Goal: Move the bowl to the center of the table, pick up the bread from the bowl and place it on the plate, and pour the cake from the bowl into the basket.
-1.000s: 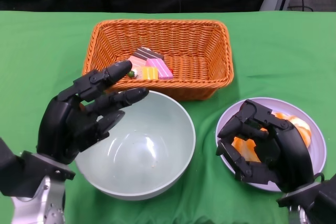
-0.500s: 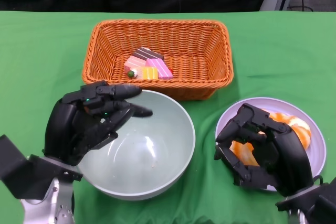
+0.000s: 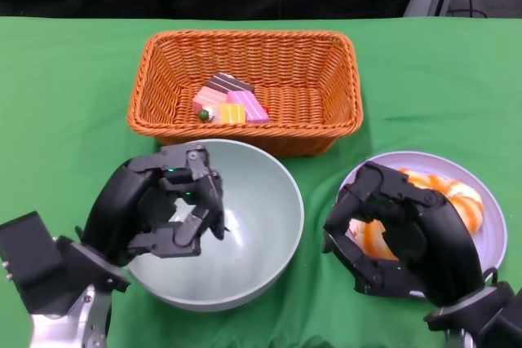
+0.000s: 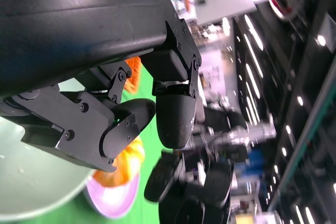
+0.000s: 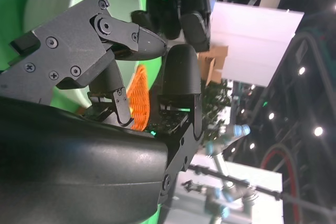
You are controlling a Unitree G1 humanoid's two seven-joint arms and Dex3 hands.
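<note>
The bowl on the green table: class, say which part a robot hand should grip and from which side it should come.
Grip the rim of the bowl, since the wall is thin, rounded and open at the top. Come from the robot's left, where the left robot hand is already at the rim; the basket crowds the far side and the plate the right.

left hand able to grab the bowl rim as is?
No, it must open its fingers first: the left hand hangs curled over the bowl at its near-left rim, holding nothing, and nothing lies between them.
</note>
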